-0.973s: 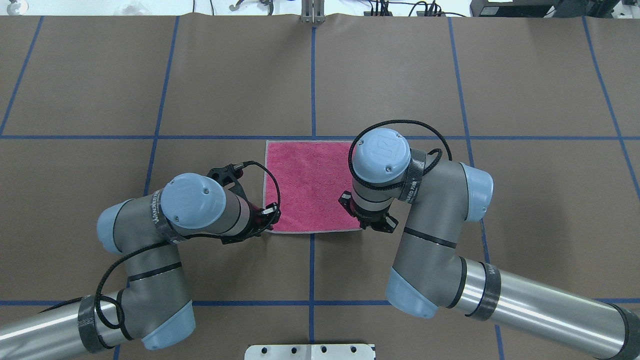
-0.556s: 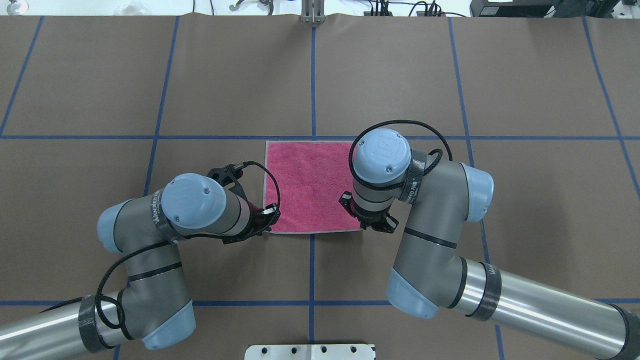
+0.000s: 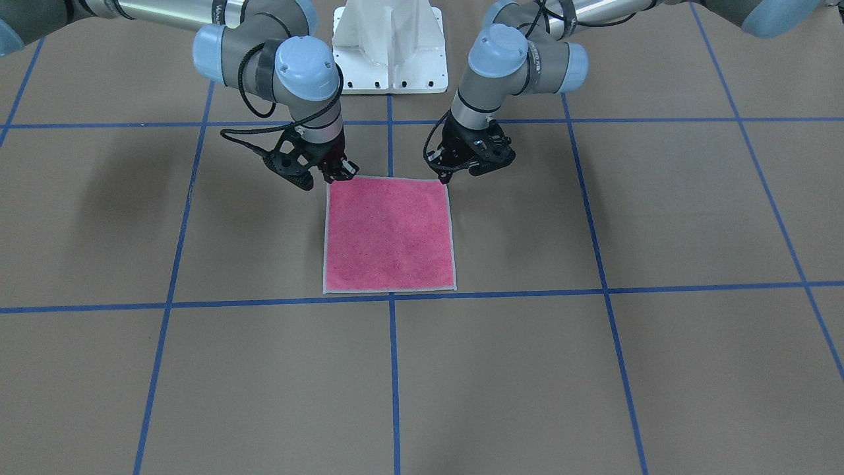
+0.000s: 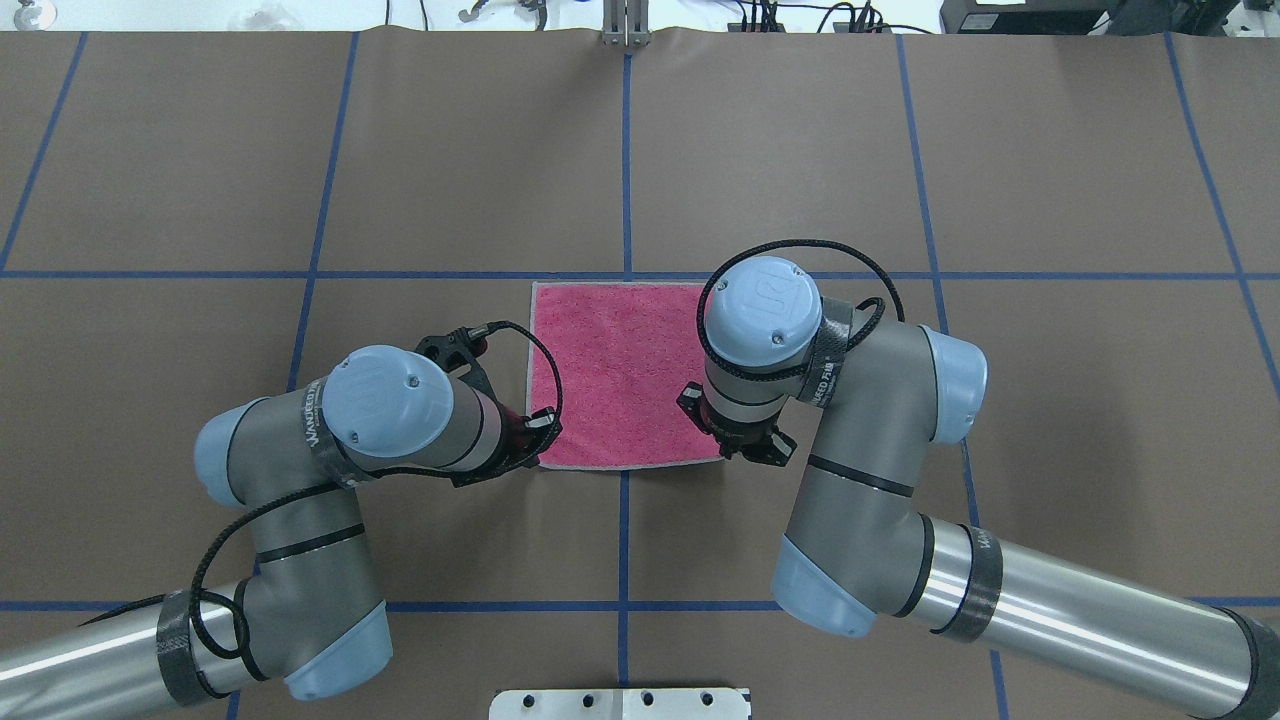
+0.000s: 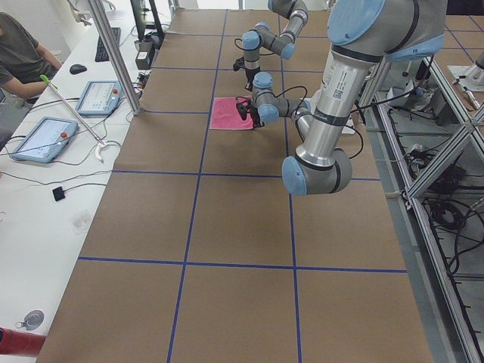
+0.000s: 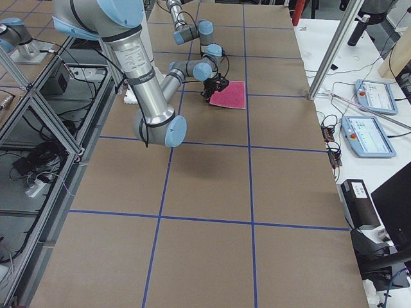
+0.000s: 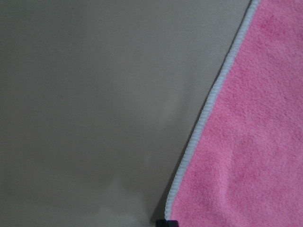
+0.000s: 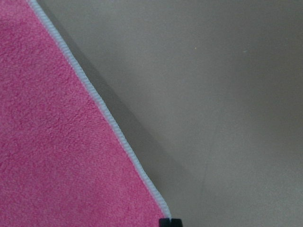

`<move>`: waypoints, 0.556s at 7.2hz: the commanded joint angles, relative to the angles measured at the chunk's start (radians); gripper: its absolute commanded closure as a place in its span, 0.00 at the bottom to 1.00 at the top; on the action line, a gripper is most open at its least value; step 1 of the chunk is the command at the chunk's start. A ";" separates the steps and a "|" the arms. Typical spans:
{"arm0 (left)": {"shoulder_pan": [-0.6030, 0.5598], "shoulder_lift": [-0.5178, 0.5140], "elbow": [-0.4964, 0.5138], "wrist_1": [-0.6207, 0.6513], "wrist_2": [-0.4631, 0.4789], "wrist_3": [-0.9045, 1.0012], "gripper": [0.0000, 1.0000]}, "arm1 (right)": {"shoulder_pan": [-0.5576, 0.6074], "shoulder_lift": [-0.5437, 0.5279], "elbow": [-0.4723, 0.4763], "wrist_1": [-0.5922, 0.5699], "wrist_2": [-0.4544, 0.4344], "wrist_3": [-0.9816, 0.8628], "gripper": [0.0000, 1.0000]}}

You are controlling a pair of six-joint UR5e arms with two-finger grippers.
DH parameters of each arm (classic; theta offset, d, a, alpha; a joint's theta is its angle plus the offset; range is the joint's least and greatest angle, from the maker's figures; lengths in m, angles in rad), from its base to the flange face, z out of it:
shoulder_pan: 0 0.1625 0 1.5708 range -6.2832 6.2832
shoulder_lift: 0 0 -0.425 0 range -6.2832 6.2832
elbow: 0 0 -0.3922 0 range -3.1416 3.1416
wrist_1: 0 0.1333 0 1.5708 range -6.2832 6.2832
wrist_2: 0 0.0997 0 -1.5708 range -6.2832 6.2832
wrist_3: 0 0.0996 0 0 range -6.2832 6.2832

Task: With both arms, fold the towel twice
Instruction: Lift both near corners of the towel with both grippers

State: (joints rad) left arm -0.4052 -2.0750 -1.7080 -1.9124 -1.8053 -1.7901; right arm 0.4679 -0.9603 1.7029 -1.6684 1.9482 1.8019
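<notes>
Moved: basically nothing
Towel point(image 3: 389, 234): flat, robot-side corners right at left gripper point(image 3: 453, 175), right gripper point(image 3: 337, 174)
Fingers: shut on both grippers

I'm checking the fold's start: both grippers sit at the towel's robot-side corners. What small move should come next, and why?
Probably raise both corners slightly together, once the pinch is sure. The towel lies flat and unfolded, pink face up; the left gripper and right gripper are down at its two robot-side corners, and both are shut.
</notes>
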 commanded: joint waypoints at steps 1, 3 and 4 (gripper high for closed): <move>-0.003 -0.008 -0.036 0.021 -0.005 -0.018 1.00 | 0.000 -0.001 0.010 -0.002 0.000 0.001 1.00; -0.003 -0.008 -0.116 0.097 -0.011 -0.026 1.00 | 0.002 -0.029 0.070 -0.005 0.014 0.001 1.00; -0.004 -0.011 -0.125 0.098 -0.009 -0.026 1.00 | 0.005 -0.032 0.082 -0.002 0.035 0.001 1.00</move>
State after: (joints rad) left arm -0.4084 -2.0838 -1.8077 -1.8323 -1.8149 -1.8139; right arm 0.4701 -0.9820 1.7610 -1.6721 1.9618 1.8028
